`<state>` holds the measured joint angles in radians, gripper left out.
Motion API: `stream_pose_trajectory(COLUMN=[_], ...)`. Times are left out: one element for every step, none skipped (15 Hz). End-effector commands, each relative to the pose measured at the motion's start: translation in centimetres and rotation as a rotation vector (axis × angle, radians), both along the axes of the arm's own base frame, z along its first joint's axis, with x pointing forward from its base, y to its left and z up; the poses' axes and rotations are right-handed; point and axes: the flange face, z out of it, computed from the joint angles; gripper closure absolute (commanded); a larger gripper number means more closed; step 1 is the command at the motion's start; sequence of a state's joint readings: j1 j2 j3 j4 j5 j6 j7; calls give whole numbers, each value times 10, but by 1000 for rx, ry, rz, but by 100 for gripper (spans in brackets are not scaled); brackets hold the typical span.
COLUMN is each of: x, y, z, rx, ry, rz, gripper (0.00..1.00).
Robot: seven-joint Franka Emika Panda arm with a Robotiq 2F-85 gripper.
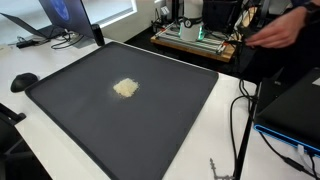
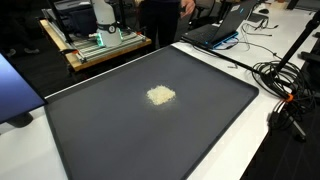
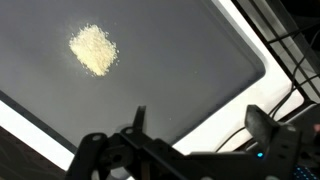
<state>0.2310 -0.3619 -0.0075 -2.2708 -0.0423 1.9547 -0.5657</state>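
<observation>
The pile of pale crumbs (image 3: 93, 49) lies on the dark mat (image 3: 190, 75), in the upper part of my wrist view and well apart from me. In both exterior views this pile (image 1: 125, 88) rests near the middle of the mat (image 2: 150, 140), with bare mat on every side of it.

My gripper (image 3: 198, 120) hangs above the mat, off to one side of the pile. The jaws are wide apart and nothing is between them.

To handle such a heap well, I judge that I should first stand directly over it, so that it is centred between my fingers. Then I should come down slowly, because the material is loose and a quick or slanted touch could scatter it. The contact with the mat should be light.

The heap is low, roughly round and yellow-beige, with a grainy surface and an uneven border. I cannot tell whether it is grain, crumbs or something grated.

The mat lies on a white table (image 2: 250, 140) — black cables (image 2: 285, 85) trail near one corner of it.
</observation>
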Motion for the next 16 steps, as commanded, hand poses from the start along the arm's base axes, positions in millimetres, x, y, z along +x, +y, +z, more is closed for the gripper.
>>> stream_pose_trajectory(x=[11,12,14,16,18,17,18,19,20,21,21,22,22,21,21,20], y=[11,8,2,-5,-15,-28,-39,-49,-61,-71,-79,-88,-94,-101,-106,-111], z=[9,11,12,13,13,13,13,13,14,15,15,16,16,17,17,18], rx=[85,100,107,118,129,140,145,153,162,169,177,181,186,188,189,191], ry=[-1,1,3,5,6,11,16,21,20,23,26,31,32,36,38,37], rz=[111,135,150,162,174,183,187,193,194,194,196,196,196,194,191,190], gripper=[0,0,0,0,0,0,0,0,4,11,20,31,39,46,53,61])
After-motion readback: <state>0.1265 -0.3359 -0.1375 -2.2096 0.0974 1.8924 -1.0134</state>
